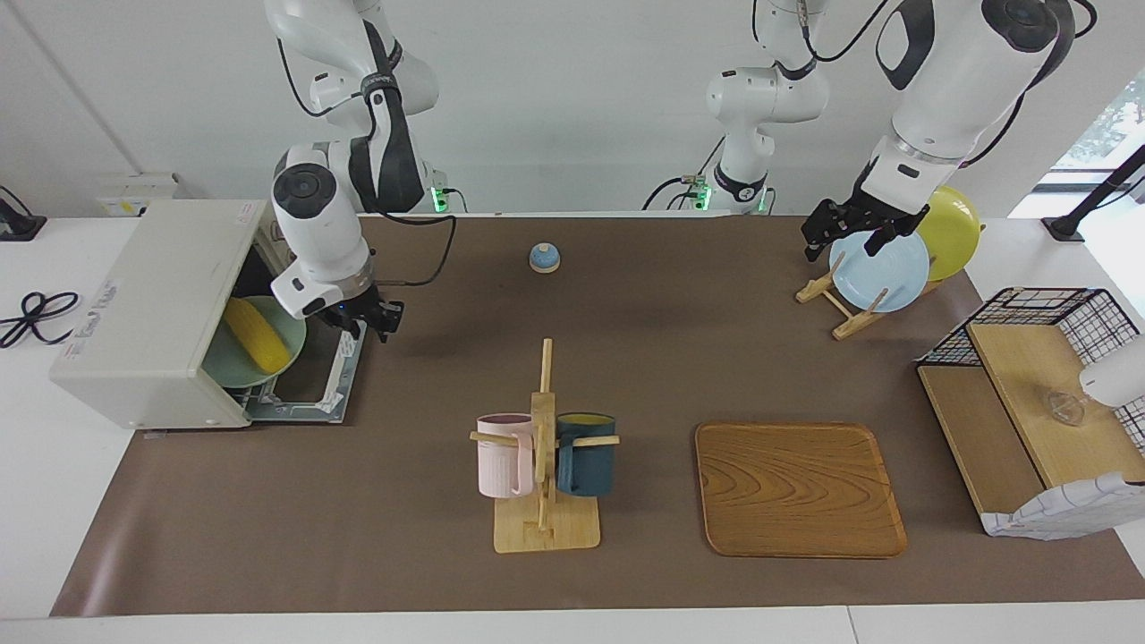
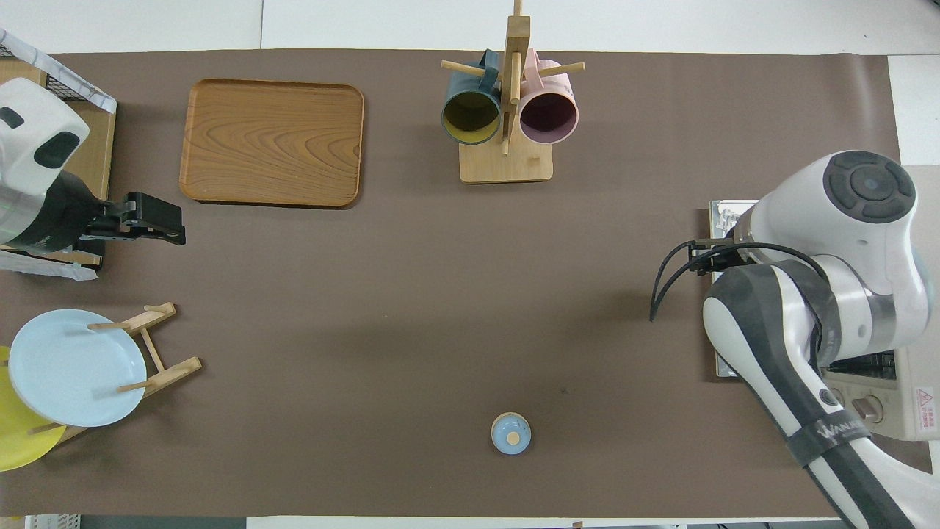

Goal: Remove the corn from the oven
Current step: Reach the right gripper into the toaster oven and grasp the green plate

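Note:
The off-white oven (image 1: 152, 313) stands at the right arm's end of the table with its door (image 1: 309, 394) dropped open. The yellow corn (image 1: 255, 338) lies on a green plate (image 1: 224, 371) inside the oven. My right gripper (image 1: 371, 324) hangs open and empty over the open door, just in front of the oven's mouth and apart from the corn. In the overhead view the right arm covers most of the oven (image 2: 881, 397), and the corn is hidden. My left gripper (image 1: 850, 237) waits open high above the table, between the plate rack and the wooden tray; it also shows in the overhead view (image 2: 158, 220).
A mug tree (image 1: 543, 447) with a pink and a dark blue mug stands mid-table beside a wooden tray (image 1: 799, 487). A small blue lidded pot (image 1: 545, 258) sits nearer the robots. A plate rack holds a blue plate (image 1: 868, 273) and a yellow plate (image 1: 953, 231). A wire-and-wood shelf (image 1: 1038, 394) stands at the left arm's end.

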